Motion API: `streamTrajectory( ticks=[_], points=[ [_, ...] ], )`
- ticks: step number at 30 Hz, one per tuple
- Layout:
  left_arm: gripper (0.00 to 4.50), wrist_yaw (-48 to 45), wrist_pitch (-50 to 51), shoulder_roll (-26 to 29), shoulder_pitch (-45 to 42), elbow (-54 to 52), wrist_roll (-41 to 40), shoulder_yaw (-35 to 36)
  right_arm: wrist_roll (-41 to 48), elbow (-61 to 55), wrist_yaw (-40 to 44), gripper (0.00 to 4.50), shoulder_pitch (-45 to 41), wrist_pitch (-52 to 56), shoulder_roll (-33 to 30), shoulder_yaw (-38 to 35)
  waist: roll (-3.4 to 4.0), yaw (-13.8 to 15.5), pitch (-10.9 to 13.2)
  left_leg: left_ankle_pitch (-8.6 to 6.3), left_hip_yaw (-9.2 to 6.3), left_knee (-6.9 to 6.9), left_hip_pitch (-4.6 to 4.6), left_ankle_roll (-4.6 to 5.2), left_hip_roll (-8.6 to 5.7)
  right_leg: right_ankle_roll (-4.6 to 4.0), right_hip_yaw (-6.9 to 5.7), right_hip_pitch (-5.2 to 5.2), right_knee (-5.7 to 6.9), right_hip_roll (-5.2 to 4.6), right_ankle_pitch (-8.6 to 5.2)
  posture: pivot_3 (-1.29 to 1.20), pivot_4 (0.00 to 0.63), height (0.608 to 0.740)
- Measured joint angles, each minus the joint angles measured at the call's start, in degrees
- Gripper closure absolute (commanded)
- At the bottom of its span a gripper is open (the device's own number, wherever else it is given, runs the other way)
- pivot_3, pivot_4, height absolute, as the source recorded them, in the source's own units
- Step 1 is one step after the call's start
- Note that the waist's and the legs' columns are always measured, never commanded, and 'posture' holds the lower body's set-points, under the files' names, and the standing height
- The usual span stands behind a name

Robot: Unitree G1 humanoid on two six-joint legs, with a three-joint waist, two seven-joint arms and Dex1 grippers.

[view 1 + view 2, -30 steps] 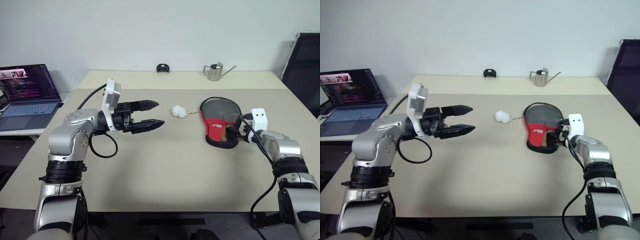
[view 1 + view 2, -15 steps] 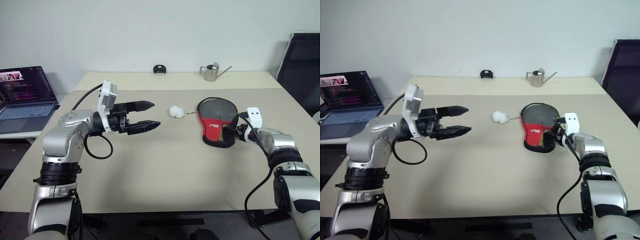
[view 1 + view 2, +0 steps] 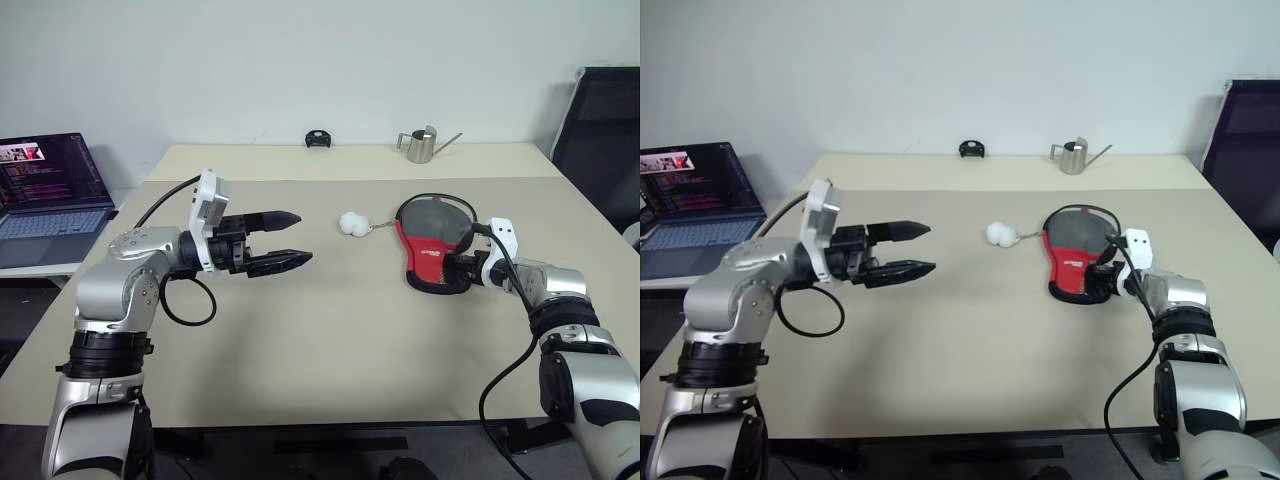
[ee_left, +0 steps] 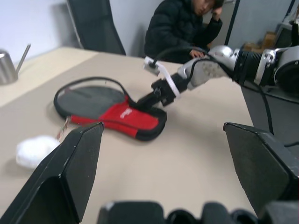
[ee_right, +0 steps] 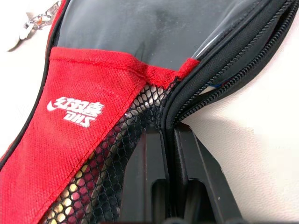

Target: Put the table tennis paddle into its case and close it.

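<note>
The case point(image 3: 432, 240) lies flat on the right side of the table, a black paddle-shaped pouch with a red logo panel and a mesh pocket. Its zip edge point(image 5: 219, 70) gapes a little. My right gripper point(image 5: 169, 133) is shut on that black edge at the narrow handle end, also seen at the right gripper point(image 3: 462, 268). The table tennis paddle is hidden from me. My left gripper point(image 3: 300, 237) hangs open above the table's left half, pointing toward the case point(image 4: 112, 109), with nothing between its fingers.
A white fluffy ball point(image 3: 352, 223) on a small chain lies just left of the case. A metal watering can point(image 3: 424, 146) and a small black object point(image 3: 318, 137) stand at the far edge. A laptop point(image 3: 50, 185) sits far left. A seated person point(image 4: 182, 28) is beyond the table's right side.
My right gripper's fingers have closed on the case's edge at the handle end. The left gripper stays open. The head views have shifted a little.
</note>
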Motion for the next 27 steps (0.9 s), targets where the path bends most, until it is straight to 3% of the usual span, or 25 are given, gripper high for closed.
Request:
streamTrajectory(
  ticks=[19,27],
  points=[
    [0.0,-6.4,1.5,6.8,9.8,-5.0,-1.1,-2.1,11.9,-45.9,-4.4,4.49,13.8,37.1,6.2,-0.3,0.06,0.3,0.0,-0.14,-0.06,-0.13,-0.21,0.22,0.06,-0.03,-0.05,-0.17,-0.16,0.02,-0.02,0.0,0.15,0.74],
    [0.0,-8.4,1.5,7.8,11.7,-6.6,-1.1,-3.4,16.0,-58.0,-6.3,4.49,19.2,46.7,6.8,-2.5,0.06,0.8,0.0,-0.15,-0.09,-0.14,-0.23,0.23,0.04,-0.03,-0.07,-0.17,-0.2,0.02,-0.02,0.0,0.15,0.74]
  ],
)
